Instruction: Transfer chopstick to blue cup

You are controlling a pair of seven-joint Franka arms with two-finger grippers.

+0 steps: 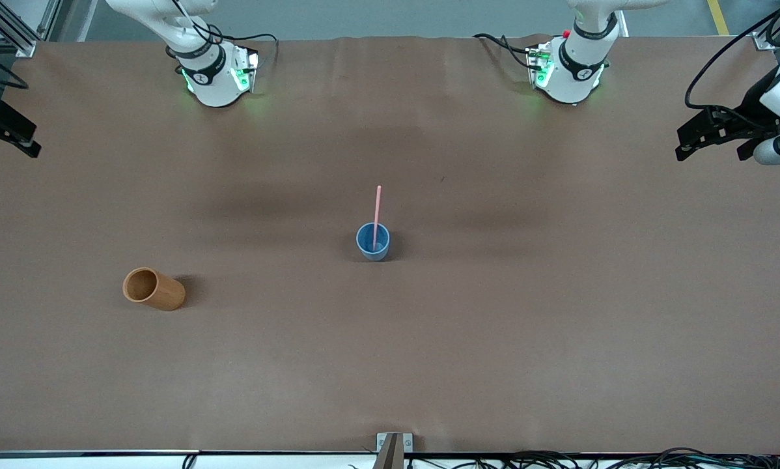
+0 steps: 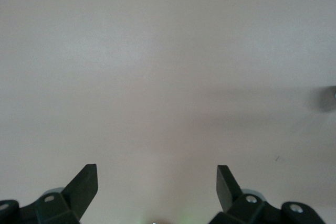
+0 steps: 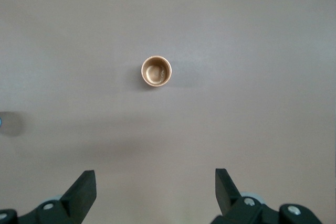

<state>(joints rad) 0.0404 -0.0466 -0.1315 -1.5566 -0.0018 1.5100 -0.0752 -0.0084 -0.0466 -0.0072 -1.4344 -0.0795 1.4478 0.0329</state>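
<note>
Below right gripper [image 3: 155, 182]: bare table, jaws wide, empty, orange-brown cup [image 3: 156, 71] ahead | left gripper [image 2: 156, 179]: wide, empty, over bare table | chopstick [image 1: 377, 215]: standing near-upright in blue cup [image 1: 372, 241], mid-table, well apart from both grippers | judged: transfer done.

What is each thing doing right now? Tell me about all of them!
chopstick: standing in the blue cup, leaning.
blue cup: upright, holding the chopstick.
orange cup: upright, empty.
left gripper: open, holding nothing.
right gripper: open, high over bare table.
</note>
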